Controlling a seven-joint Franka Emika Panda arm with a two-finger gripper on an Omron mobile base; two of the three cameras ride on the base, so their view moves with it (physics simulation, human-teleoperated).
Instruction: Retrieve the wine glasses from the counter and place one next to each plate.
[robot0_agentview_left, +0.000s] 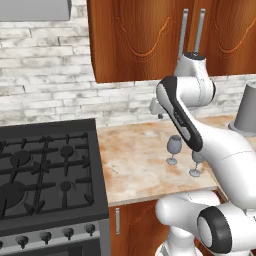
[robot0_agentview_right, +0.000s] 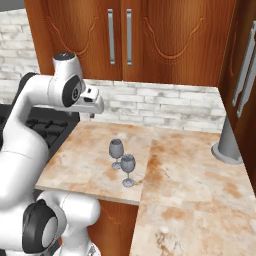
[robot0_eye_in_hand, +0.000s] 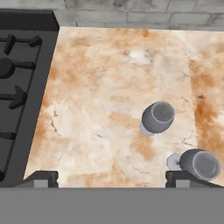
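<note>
Two smoky grey wine glasses stand upright and close together on the mottled beige-and-rust counter (robot0_agentview_left: 130, 150), near its front edge. One glass (robot0_agentview_left: 173, 148) (robot0_agentview_right: 116, 150) (robot0_eye_in_hand: 157, 117) is a little further back than the other (robot0_agentview_left: 195, 163) (robot0_agentview_right: 128, 166) (robot0_eye_in_hand: 199, 164). My gripper (robot0_agentview_right: 92, 113) (robot0_eye_in_hand: 113, 177) hangs high above the counter, to the left of the glasses, pointing down. It is open, its fingertips (robot0_eye_in_hand: 41, 177) set wide apart with nothing between them. In the hand view the nearer glass lies just above the right fingertip. The plates are out of view.
A black gas stove (robot0_agentview_left: 45, 170) (robot0_eye_in_hand: 17, 87) adjoins the counter on the left. A tall grey cylinder (robot0_agentview_left: 247, 110) (robot0_agentview_right: 229, 142) stands at the back right. Reddish wood wall cabinets (robot0_agentview_left: 140, 40) hang above the whitish brick backsplash (robot0_agentview_right: 160, 107). The counter runs on to the right.
</note>
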